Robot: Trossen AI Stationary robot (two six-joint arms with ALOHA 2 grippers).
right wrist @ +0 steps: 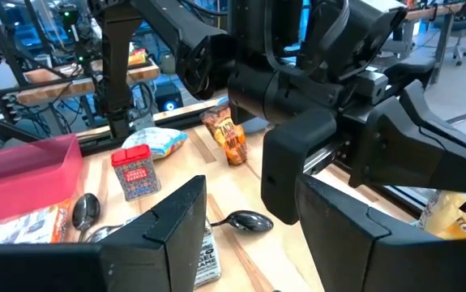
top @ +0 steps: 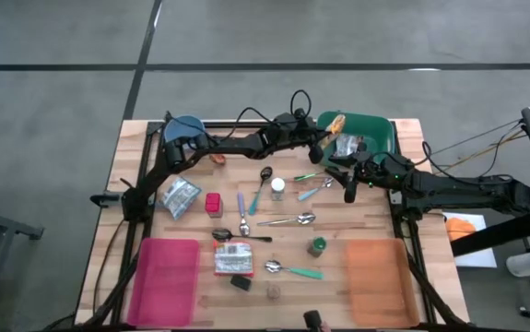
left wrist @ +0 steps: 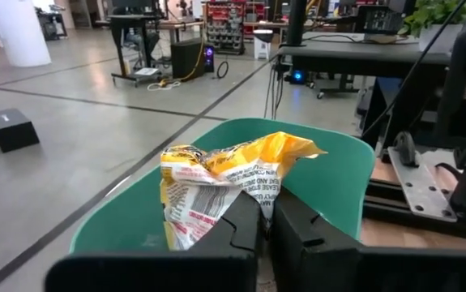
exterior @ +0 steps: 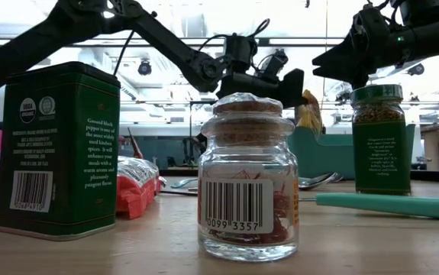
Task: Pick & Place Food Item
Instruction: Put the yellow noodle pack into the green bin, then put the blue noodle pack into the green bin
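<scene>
A crumpled yellow and white snack bag (left wrist: pixel 216 182) is at the green bin (left wrist: pixel 346 170) at the table's far right, showing from above as the bag (top: pixel 336 123) at the bin (top: pixel 371 131). My left gripper (left wrist: pixel 267 223) reaches across from the left and is shut on the bag. My right gripper (right wrist: pixel 249 235) hovers open, with nothing between its fingers, just near of the bin; from above it is the right gripper (top: pixel 347 183). In its wrist view the left arm's hand fills the picture, with the bag (right wrist: pixel 451 215) beyond it. My left gripper pinches the bag's near, white printed part (left wrist: pixel 249 195) between its two fingers. The fingers come nearly level from the table's left. The bag stands up crumpled beyond the fingertips, over the bin's inside. Whether its underside rests in the bin is hidden by the fingers.
A clear packet (top: pixel 346 145) lies in the bin. Spoons, small jars and packets are scattered mid-table, among them a glass jar (exterior: pixel 246 183), a green tin (exterior: pixel 55 149) and a spice jar (exterior: pixel 379 137). A pink tray (top: pixel 165 277) and an orange tray (top: pixel 375 277) lie near.
</scene>
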